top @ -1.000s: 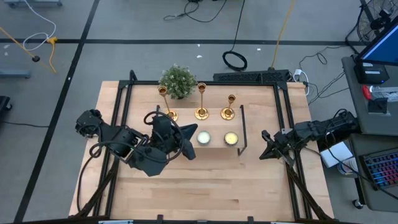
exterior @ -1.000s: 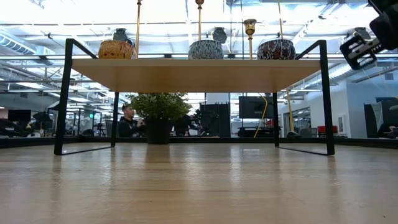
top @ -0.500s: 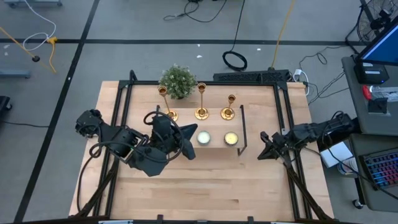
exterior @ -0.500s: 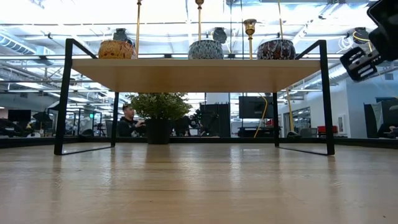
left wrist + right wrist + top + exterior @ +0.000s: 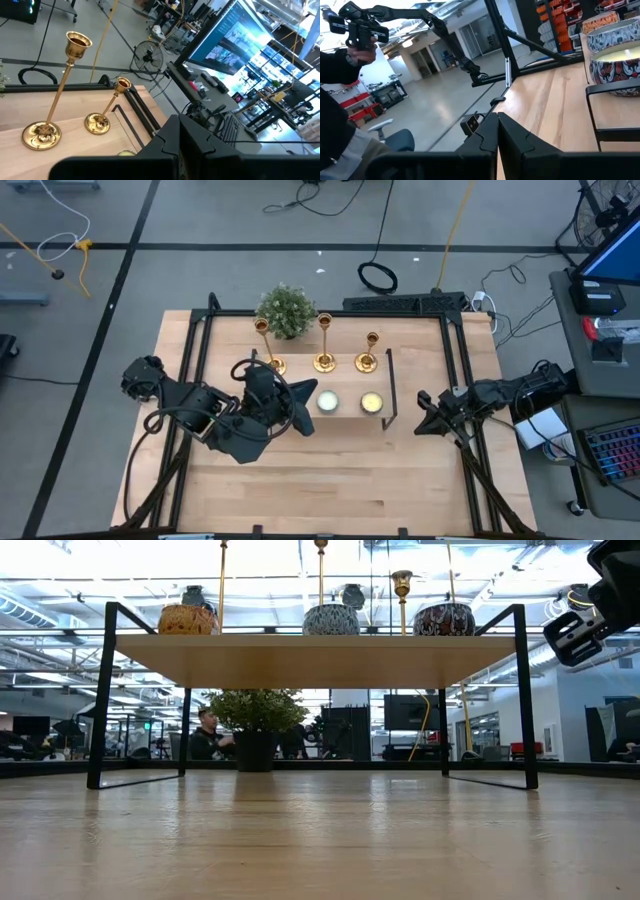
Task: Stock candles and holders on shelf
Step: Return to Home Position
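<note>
right gripper (image 5: pixel 420 425) shifted slightly toward shelf (image 5: pixel 345 415), left gripper (image 5: pixel 308 425) unmoved

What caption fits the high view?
Three holders and candles on the shelf; both grippers shut, left over it, right beside.

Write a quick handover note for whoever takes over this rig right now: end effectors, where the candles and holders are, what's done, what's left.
Left end effector: shut, empty, over the shelf's left end.
Right end effector: shut, empty, just right of the shelf.
Candles: three in a row along the shelf's front.
Holders: three upright in a row behind them, on the shelf.
Done: everything appears stocked.
Left: probably only parking the arms.
</note>
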Robot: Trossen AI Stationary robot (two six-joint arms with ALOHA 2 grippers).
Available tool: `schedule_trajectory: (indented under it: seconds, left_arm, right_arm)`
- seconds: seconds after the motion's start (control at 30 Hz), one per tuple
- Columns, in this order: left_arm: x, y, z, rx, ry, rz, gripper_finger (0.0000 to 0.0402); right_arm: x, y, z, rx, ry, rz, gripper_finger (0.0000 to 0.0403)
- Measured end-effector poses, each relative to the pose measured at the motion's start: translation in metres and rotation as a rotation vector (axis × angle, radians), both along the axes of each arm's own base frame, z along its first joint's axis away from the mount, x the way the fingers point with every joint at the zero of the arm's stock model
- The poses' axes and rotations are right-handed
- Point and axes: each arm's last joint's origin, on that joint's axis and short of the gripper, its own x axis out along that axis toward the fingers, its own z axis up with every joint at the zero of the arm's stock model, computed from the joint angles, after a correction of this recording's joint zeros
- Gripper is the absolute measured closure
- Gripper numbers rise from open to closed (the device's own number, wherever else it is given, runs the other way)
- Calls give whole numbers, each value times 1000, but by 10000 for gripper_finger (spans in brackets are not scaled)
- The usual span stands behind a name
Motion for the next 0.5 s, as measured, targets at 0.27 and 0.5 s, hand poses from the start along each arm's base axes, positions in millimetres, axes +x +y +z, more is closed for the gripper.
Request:
schedule_trajectory:
  seconds: [0.27,0.5]
  left_arm:
    - [0,0,0,-3,-1,-1,396]
    - [0,0,0,10,9,-4,396]
  right_arm:
    - [0,0,0,0,2,4,403]
    - [0,0,0,-1,3,4,403]
